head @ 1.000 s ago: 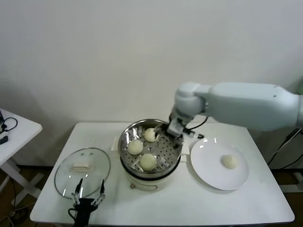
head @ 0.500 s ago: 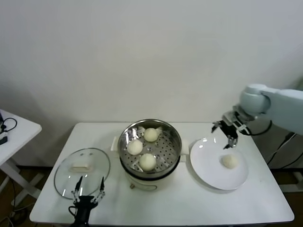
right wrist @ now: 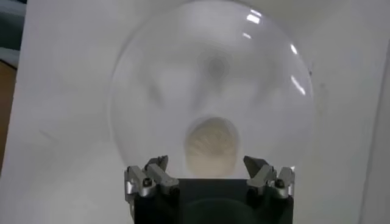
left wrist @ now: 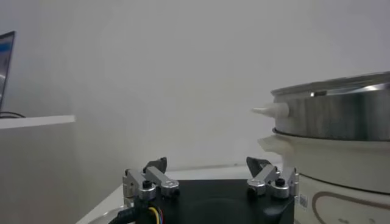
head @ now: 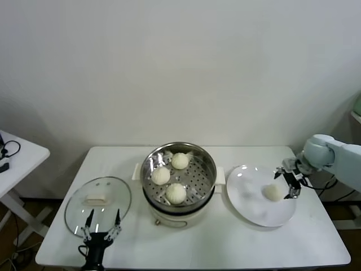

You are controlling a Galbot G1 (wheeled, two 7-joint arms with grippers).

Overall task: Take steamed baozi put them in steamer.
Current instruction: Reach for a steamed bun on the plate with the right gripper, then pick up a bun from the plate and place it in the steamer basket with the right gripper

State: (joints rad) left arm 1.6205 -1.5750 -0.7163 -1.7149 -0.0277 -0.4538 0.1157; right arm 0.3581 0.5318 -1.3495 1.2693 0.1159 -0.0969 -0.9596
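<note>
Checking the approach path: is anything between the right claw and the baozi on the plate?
Nothing. In the right wrist view the open right claw faces the last baozi across bare plate.

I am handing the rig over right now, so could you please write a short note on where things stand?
Right gripper: open, at the last baozi on the white plate, not gripping yet.
Left gripper: open, parked at the table's front edge by the glass lid.
Done: three baozi sit in the steamer.
Left: grasp the plate's bun and place it in the steamer.
</note>
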